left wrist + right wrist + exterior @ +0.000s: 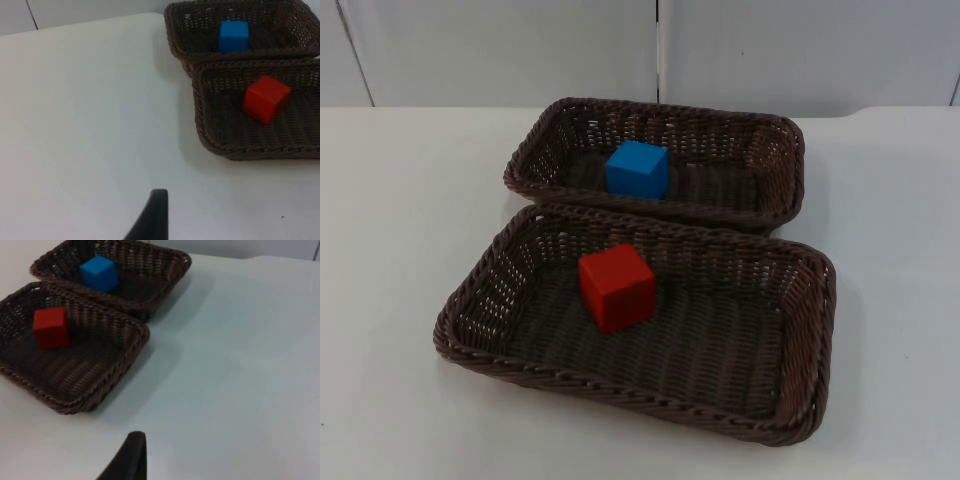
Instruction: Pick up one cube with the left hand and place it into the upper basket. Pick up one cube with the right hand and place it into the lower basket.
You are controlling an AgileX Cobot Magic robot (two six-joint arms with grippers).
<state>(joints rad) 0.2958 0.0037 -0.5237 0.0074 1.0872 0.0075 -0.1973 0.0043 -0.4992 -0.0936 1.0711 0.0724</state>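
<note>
A blue cube point(638, 169) point(233, 36) point(99, 273) rests inside the upper dark wicker basket point(782, 130), towards its left half. In the lower wicker basket point(620, 386) a red cube point(616, 287) point(266, 98) point(51, 328) sits left of centre. The two baskets stand touching, one behind the other. My left gripper point(155, 215) hangs over bare table to the left of the baskets, well away from both cubes and holding nothing. My right gripper point(131, 455) hangs over bare table to the right of the baskets, also holding nothing.
The white table point(400, 200) stretches out on both sides of the baskets and in front of them. Behind the upper basket the table ends at the grey partition wall point(520, 50).
</note>
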